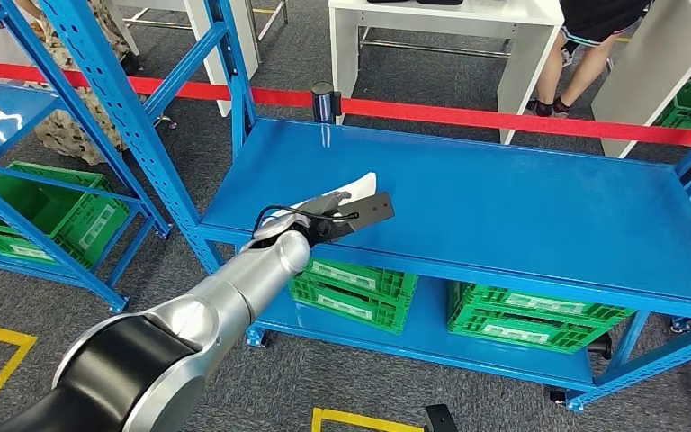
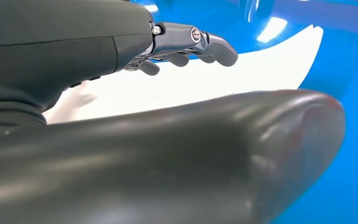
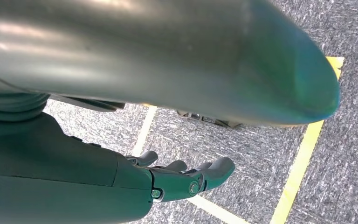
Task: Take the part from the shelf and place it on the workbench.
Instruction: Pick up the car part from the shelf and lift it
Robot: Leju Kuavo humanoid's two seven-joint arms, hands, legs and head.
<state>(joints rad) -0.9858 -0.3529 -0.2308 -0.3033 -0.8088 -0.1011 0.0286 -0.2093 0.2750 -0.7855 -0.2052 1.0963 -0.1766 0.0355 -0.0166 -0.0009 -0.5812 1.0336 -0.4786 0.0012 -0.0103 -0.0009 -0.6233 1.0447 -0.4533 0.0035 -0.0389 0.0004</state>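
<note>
The left hand reaches over the near left part of the blue table, and the white part lies between its thumb and its darker fingers. In the left wrist view the part sits as a pale, flat, curved sheet in the gap, with the fingers above one face and the thick thumb along the other. Whether the fingers actually press it or only bracket it I cannot tell, and the head view does not settle whether the part already rests on the blue surface or is held just over it.

The part looks thin, light and fairly stiff, likely moulded plastic (the smooth matt face and the clean notched tip suggest that). A sheet like this probably weighs little, so a hard squeeze is not called for; the risk is more that it slides or swivels between smooth pads, since the surface looks slick. The broad middle of the sheet, where the hand now sits, seems the sound place to hold it; the pointed end that pokes out beyond the fingers would give a poor, twisting hold.

The right hand hangs over grey carpet marked with yellow tape, holding nothing, its fingers loosely curled and apart from the thumb.

Green crates stand on the shelf beneath the table.
</note>
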